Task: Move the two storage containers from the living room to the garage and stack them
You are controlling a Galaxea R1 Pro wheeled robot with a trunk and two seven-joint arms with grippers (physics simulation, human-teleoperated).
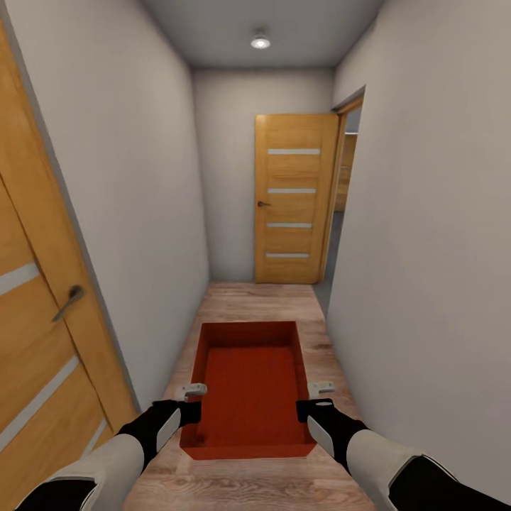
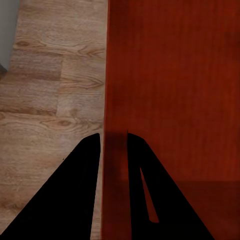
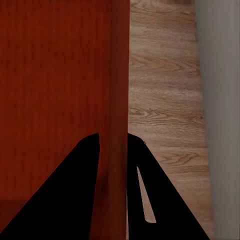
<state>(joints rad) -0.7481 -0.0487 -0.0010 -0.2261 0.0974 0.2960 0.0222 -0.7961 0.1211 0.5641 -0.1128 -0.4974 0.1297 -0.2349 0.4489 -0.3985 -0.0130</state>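
Orange-red storage container [image 1: 250,387] held level over light wood plank floor [image 1: 255,301] in narrow corridor. Left gripper [image 1: 191,389] clamped on container's left wall, one finger [image 2: 75,195] outside, one inside. Right gripper [image 1: 321,387] clamped on right wall likewise. Wooden door [image 1: 294,199] seen at corridor end, another door [image 1: 35,298] at left. Ceiling lamp [image 1: 260,42] lit.

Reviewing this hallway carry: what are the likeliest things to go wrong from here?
1. The storage container is carried only by its two side walls: the left gripper and right gripper each pinch a thin rim, so a jolt might let it slip or tilt.
2. The corridor is narrow; the open door ahead and the doorway on the right leave little room, so the container or an elbow may clip them when turning.
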